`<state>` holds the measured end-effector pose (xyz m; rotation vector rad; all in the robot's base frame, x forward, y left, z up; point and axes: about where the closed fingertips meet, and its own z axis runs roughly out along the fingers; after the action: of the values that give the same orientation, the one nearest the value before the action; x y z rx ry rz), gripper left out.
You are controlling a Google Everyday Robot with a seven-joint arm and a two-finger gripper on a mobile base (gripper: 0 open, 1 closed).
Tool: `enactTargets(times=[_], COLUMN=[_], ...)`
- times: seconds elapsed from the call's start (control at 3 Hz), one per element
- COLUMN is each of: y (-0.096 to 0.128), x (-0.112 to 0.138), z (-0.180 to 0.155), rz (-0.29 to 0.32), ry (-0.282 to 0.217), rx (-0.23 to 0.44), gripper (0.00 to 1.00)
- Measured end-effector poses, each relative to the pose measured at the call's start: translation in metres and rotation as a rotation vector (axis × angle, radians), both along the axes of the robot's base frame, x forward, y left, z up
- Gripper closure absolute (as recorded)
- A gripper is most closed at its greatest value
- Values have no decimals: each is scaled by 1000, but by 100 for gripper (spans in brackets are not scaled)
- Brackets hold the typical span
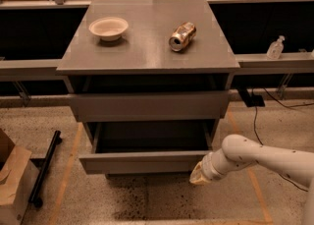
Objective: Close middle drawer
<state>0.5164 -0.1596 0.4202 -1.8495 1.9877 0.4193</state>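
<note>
The plain matte grey wooden middle drawer (142,161) is standing pulled out from the grey cabinet, its low flat front panel jutting forward and its deep boxy interior lying open to view. Above it, the taller grey drawer front (149,105) is sitting further back. The white jointed robot arm (265,155) is reaching in from the right, low over the speckled floor, and its pale-tipped gripper (200,175) is sitting right at the right end of the middle drawer's front panel. Whether it is open or closed cannot be told, and nothing is showing in its hold. Up on the grey tabletop (147,54) a shallow white bowl (109,27) is resting at the left, and a dented metallic can (182,36) is lying on its side to the right, well apart from it.
</note>
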Motion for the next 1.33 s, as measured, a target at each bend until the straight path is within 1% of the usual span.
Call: enactTargets(times=[0.33, 0.67, 1.0, 1.33], y=[-4, -15, -11, -11], x=[36, 79, 81, 101], z=[3, 23, 6, -14], rz=[-17, -45, -45, -63], ry=[-64, -141, -136, -179], rx=[27, 30, 21, 19], gripper=[100, 100, 100, 100])
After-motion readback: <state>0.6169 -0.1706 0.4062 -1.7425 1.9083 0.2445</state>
